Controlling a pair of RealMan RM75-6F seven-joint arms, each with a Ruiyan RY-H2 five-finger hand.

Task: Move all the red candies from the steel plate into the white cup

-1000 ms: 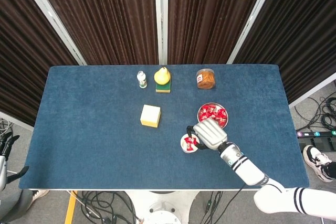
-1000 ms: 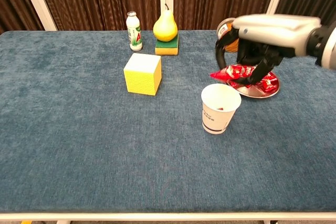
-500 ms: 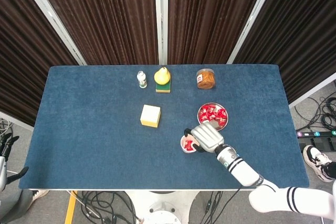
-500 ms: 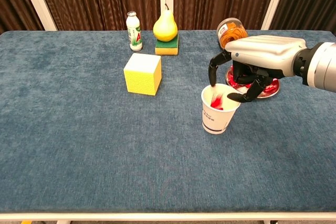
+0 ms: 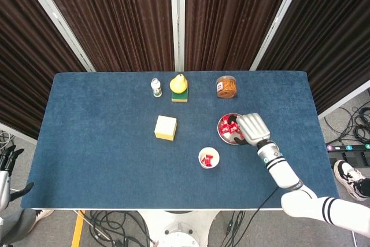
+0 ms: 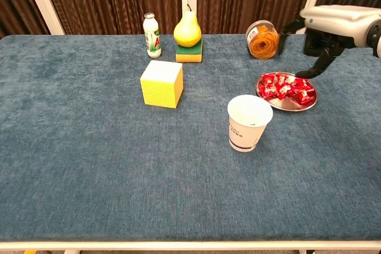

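The steel plate [image 5: 222, 132] [image 6: 287, 106] holds several red candies [image 5: 228, 124] [image 6: 286, 86] right of the table's middle. Nearer the front stands the white cup [image 5: 208, 158] [image 6: 249, 122]; the head view shows red candies [image 5: 208, 157] inside it. My right hand [image 5: 252, 126] [image 6: 331, 28] hovers over the plate's right side with its fingers [image 6: 322, 62] hanging apart and nothing in them. My left hand [image 5: 7, 169] shows only at the head view's left edge, off the table, fingers spread and holding nothing.
A yellow block [image 5: 166, 127] [image 6: 161, 83] lies left of the cup. Along the back stand a small bottle [image 6: 152, 31], a pear [image 6: 187, 29] on a green sponge [image 6: 189, 53], and a jar [image 5: 226, 86] [image 6: 263, 39] just behind the plate.
My right hand carried a red candy over the cup, let it go inside, then drew back to the right and now hangs over the plate, holding nothing.
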